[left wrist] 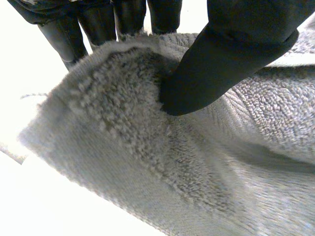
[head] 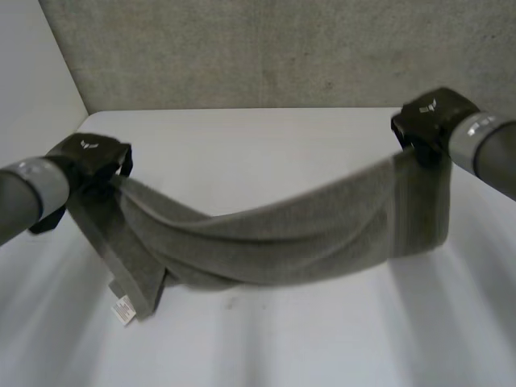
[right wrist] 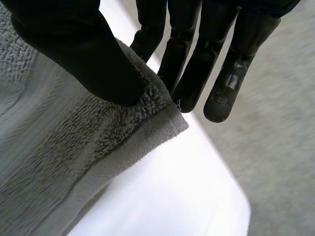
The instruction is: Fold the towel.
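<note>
A grey towel (head: 266,238) hangs stretched between my two hands above the white table (head: 258,153), sagging in the middle, with a white label (head: 123,310) at its lower left end. My left hand (head: 89,157) pinches the towel's left end; in the left wrist view its thumb (left wrist: 221,64) presses the towel (left wrist: 147,162) against the fingers (left wrist: 98,24). My right hand (head: 431,121) holds the right end; in the right wrist view its thumb (right wrist: 88,54) pins a towel corner (right wrist: 162,118) against the fingers (right wrist: 197,59).
A grey wall (head: 266,48) stands behind the table's far edge. The table's right edge and the grey floor (right wrist: 275,162) beyond it show in the right wrist view. Bare tabletop lies in front of the towel.
</note>
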